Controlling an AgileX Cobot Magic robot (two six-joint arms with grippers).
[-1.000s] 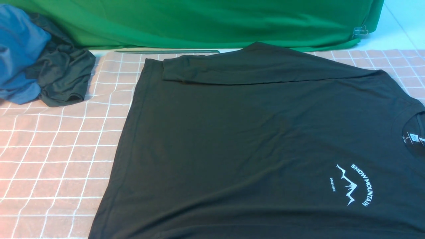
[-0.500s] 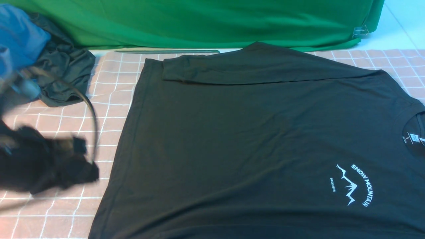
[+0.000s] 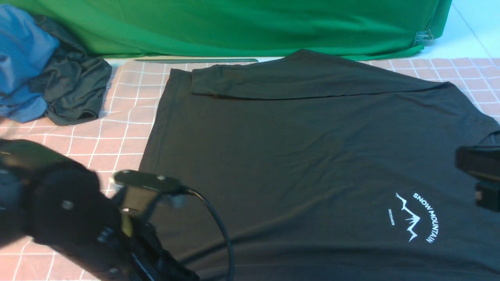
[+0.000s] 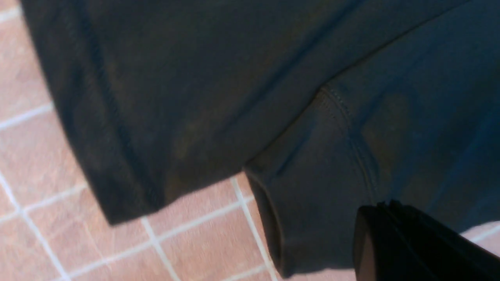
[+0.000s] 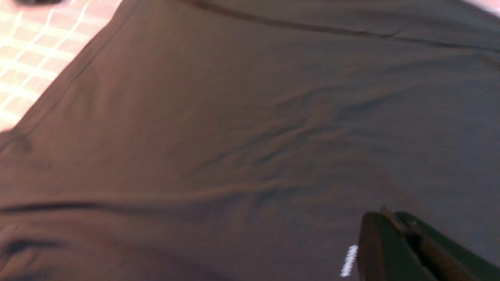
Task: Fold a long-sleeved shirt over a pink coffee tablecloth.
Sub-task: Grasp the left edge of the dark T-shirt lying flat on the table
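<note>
The black long-sleeved shirt [image 3: 297,156] lies flat on the pink coffee tablecloth [image 3: 58,164], neck to the right, with a white mountain print [image 3: 418,216]. One sleeve [image 3: 293,84] is folded across its far edge. My left arm [image 3: 78,218] reaches over the near left hem. In the left wrist view my left gripper [image 4: 384,205] is shut and empty above a sleeve cuff [image 4: 312,203] beside the hem corner [image 4: 129,168]. My right arm [image 3: 478,168] enters at the right edge near the collar. My right gripper [image 5: 384,212] is shut and empty over the chest.
A bright green cloth [image 3: 234,27] hangs along the back, with a metal clip [image 3: 424,37] at its right end. A blue garment [image 3: 21,58] and a smaller dark garment [image 3: 74,89] are bunched at the far left on the pink cloth.
My left arm has swung in from the left to the shirt's near left hem. The right arm has come into view at the right edge, and its gripper has closed.
</note>
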